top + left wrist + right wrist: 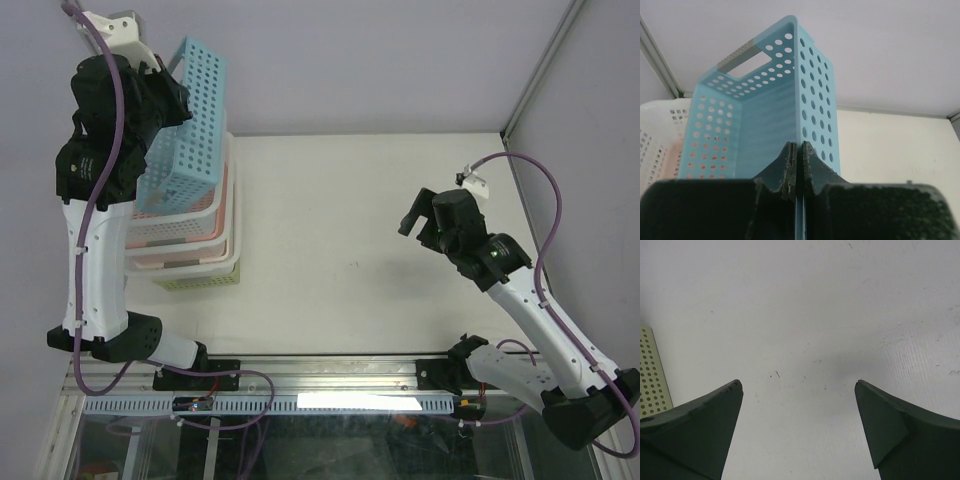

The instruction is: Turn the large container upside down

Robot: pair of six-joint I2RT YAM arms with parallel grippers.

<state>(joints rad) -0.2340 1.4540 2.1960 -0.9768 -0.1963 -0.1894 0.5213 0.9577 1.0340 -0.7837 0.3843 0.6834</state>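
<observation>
The left gripper point(796, 165) is clamped shut on the wall of an empty light blue perforated plastic basket point(190, 120), holding it tipped on end above a stack of nested baskets. Just beneath it, the large white perforated plastic container point(232, 252) sits upright in that stack, a pink basket point(215, 215) nested inside, its long axis running away from the arm bases. The right gripper point(797, 405) hangs wide open over the white table point(350, 200), well apart, so the left arm is nearer.

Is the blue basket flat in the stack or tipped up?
Tipped up. The left gripper is shut on an edge of the blue basket, which stands on end, handle slot uppermost, above the stacked baskets.
</observation>
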